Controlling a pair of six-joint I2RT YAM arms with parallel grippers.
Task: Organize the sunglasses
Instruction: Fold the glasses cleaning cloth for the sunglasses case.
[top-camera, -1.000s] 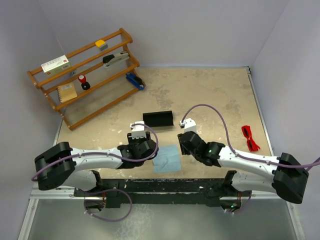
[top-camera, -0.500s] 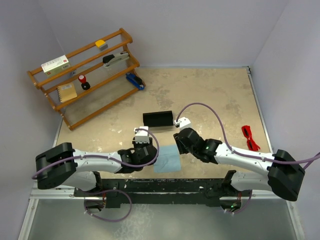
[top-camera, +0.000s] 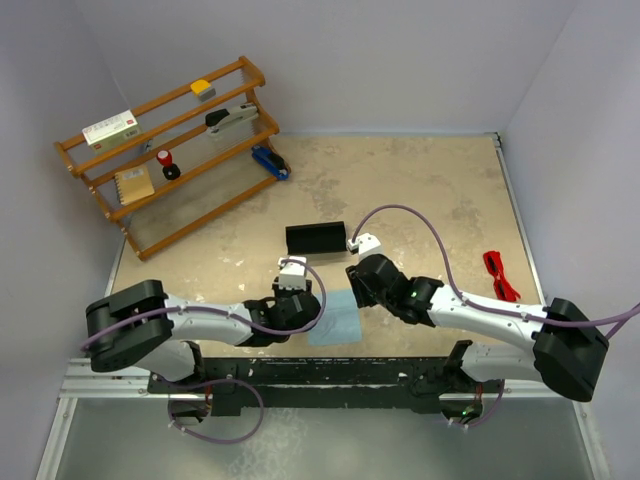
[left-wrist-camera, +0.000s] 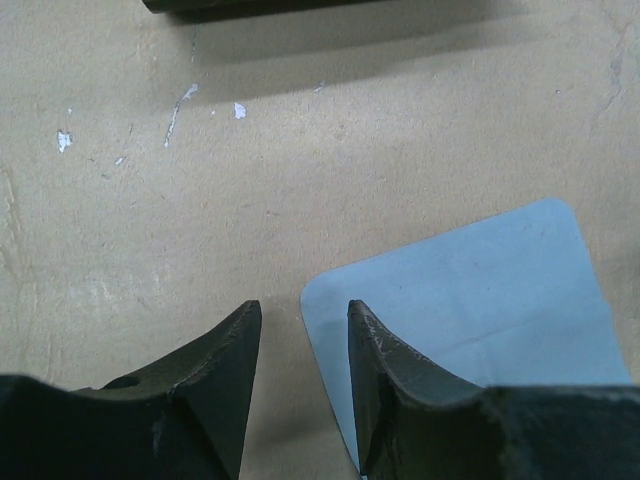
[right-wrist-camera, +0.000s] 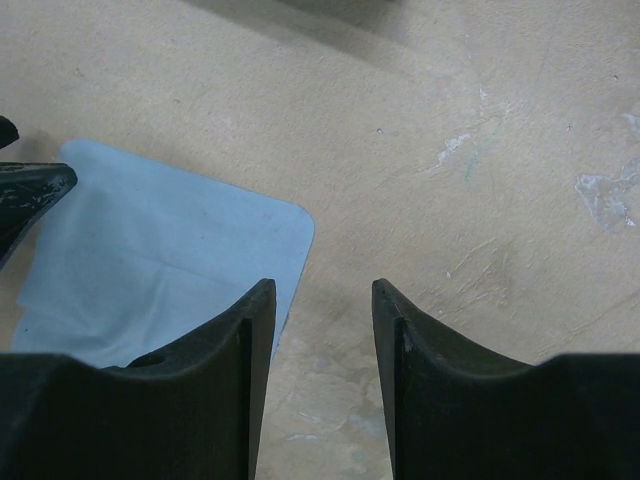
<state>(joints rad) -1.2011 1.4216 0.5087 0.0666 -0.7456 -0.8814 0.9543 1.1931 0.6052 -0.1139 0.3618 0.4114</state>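
Note:
The red folded sunglasses (top-camera: 500, 276) lie on the table at the far right, away from both grippers. The long black case (top-camera: 316, 238) lies at the table's middle, and its edge shows at the top of the left wrist view (left-wrist-camera: 300, 4). The pale blue cloth (top-camera: 336, 318) lies flat between the arms. My left gripper (top-camera: 308, 312) is open, and its jaws straddle the cloth's left corner (left-wrist-camera: 300, 305), one finger over the cloth (left-wrist-camera: 480, 290). My right gripper (top-camera: 352, 292) is open and empty over the cloth's right corner (right-wrist-camera: 320, 285), with the cloth (right-wrist-camera: 150, 260) to its left.
A wooden rack (top-camera: 170, 150) stands at the back left with a stapler, a box, a notebook and other small items. A blue object (top-camera: 270, 162) lies at its right foot. Walls close in the table on the left, back and right.
My left gripper has moved right, up to the cloth's left corner. My right gripper has barely moved, staying by the cloth's right corner. The cloth, case and sunglasses have not moved.

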